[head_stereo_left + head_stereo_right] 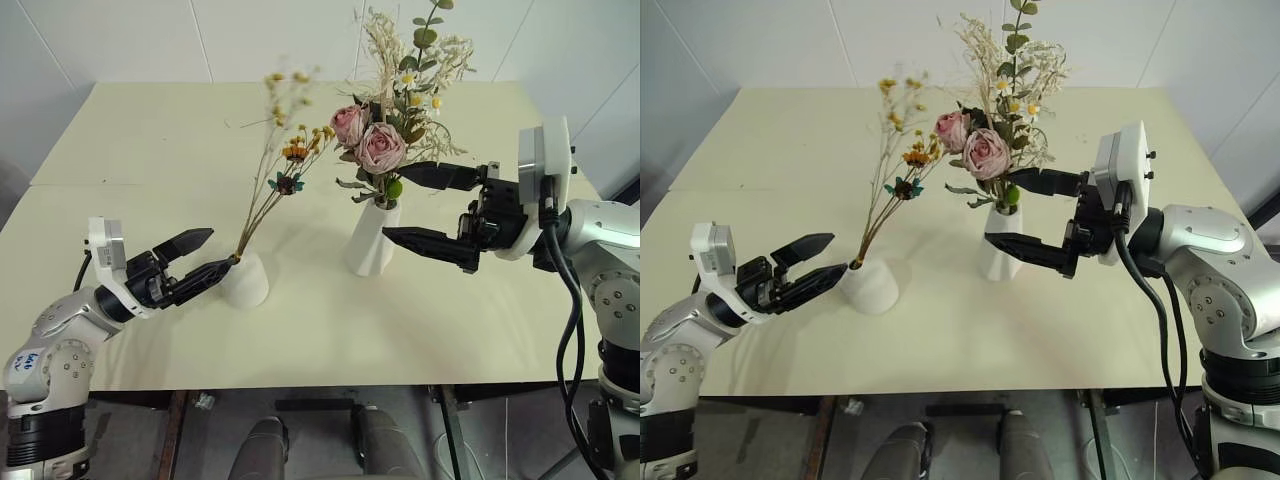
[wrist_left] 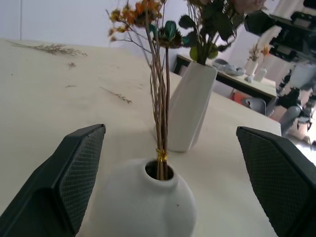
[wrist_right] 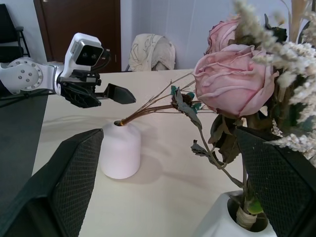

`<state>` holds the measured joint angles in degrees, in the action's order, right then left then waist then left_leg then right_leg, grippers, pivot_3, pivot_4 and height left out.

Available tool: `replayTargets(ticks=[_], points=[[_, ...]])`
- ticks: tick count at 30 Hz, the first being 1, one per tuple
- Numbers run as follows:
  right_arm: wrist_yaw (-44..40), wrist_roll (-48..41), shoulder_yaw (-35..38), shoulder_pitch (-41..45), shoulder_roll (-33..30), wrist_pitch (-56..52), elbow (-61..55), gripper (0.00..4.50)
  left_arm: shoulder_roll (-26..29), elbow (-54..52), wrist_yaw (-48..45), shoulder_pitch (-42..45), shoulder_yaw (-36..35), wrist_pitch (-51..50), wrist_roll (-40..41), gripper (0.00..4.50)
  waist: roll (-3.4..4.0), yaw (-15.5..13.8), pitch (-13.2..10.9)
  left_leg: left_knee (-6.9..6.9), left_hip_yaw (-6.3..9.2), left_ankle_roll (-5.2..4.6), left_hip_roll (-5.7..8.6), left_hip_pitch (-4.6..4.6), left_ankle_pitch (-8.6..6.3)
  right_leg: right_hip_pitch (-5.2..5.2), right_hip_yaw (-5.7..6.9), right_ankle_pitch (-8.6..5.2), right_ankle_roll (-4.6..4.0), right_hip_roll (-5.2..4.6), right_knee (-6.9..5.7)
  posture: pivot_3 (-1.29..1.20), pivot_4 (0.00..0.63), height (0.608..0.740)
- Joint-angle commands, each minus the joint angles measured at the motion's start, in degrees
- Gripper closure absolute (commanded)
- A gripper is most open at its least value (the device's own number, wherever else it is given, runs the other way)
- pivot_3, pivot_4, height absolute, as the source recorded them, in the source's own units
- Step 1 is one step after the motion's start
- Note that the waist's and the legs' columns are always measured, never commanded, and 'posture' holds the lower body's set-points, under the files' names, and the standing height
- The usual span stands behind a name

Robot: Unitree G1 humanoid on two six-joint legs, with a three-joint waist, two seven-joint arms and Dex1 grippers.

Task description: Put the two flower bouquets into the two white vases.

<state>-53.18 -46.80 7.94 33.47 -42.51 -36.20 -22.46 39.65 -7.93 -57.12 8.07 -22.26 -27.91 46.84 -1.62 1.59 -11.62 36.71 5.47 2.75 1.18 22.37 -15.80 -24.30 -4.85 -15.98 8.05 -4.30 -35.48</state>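
Both bouquets seated: pink-rose bunch [image 1: 378, 145] in tall faceted white vase [image 1: 373, 238], thin yellow-orange bunch [image 1: 290, 150] in squat white dome vase [image 1: 245, 281] | I see left gripper [image 1: 207, 254] and right gripper [image 1: 408, 205] released, empty | I back straight off, clear of stems.

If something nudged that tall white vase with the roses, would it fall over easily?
Probably fairly easily. The tall white vase is narrow and tapered, and the rose bouquet rises well above its rim, so it looks top-heavy. It would likely tip rather than slide.
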Motion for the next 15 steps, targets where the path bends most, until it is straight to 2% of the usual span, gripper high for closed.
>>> replayTargets(ticks=[1, 15], points=[[-0.7, 0.48, 0.13, 1.43, 0.57, 1.75, 0.11, 0.0, 2.87, 0.88, -2.81, -0.13, -3.05, 1.94, -0.6, 0.02, 0.0, -0.01, 0.0, -0.04, 0.0, 0.0, 0.0, 0.0, 0.0, -0.01, 0.0, 0.0, -0.01, 0.0, 0.01, 0.0, 0.15, 0.74], [-1.29, 0.93, -0.28, 1.51, 1.4, 1.89, 0.56, 0.0, 5.86, -0.12, -5.33, 3.94, -0.78, -1.16, 0.83, 0.02, 0.01, -0.02, 0.0, -0.58, -0.01, 0.01, -0.03, -0.02, 0.01, -0.15, 0.03, -0.03, -0.05, -0.03, 0.22, 0.0, 0.15, 0.74]])
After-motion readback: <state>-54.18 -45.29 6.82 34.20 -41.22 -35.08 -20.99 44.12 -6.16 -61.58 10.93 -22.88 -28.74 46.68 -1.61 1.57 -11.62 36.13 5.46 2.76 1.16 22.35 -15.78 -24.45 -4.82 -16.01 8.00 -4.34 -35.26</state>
